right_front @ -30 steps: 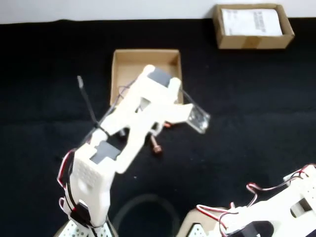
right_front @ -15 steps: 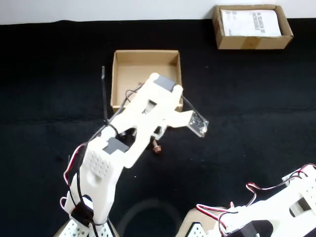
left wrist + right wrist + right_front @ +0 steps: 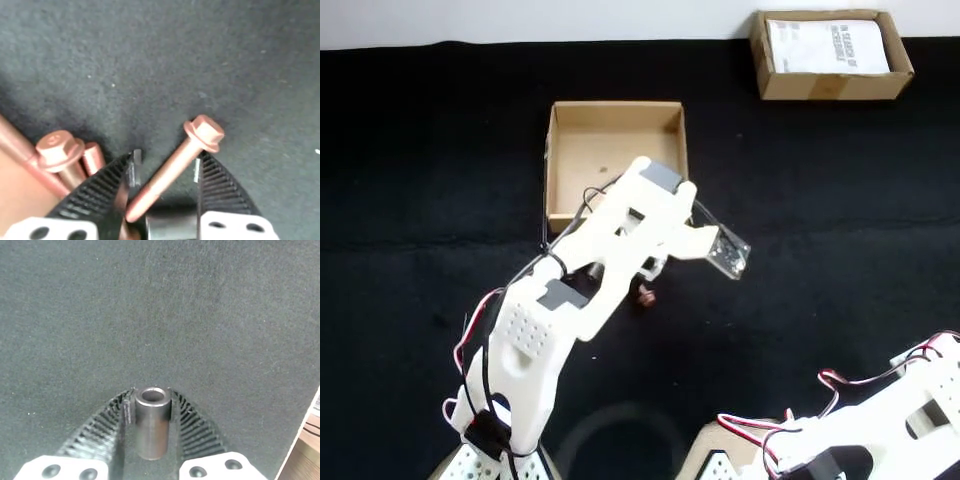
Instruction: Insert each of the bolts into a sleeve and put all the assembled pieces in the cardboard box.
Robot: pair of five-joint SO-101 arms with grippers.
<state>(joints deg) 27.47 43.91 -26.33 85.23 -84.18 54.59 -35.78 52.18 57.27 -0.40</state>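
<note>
Left wrist view: a bolt (image 3: 172, 167) on the worktop (image 3: 200, 60) is straddled by the spread left tool (image 3: 165, 159), so closing is judged next, while a sleeve (image 3: 151, 425) is pinched by the right tool (image 3: 151, 395).

1. The left arm (image 3: 620, 240) slants from the near left up over the near wall of the cardboard box (image 3: 610, 140), so a low way in from the near side is barred
2. The far half of the box mouth lies open from above, and its left and far walls have bare cloth (image 3: 820, 220) outside them
3. A cluster of bolts (image 3: 62, 152) lies just beside the left gripper (image 3: 165, 157), crowding that side
4. A broad stretch of cloth lies between the cardboard box and the right arm (image 3: 880, 425) at the near right, with room to pass
5. A second box (image 3: 830, 86) stands at the far right, well apart
</note>
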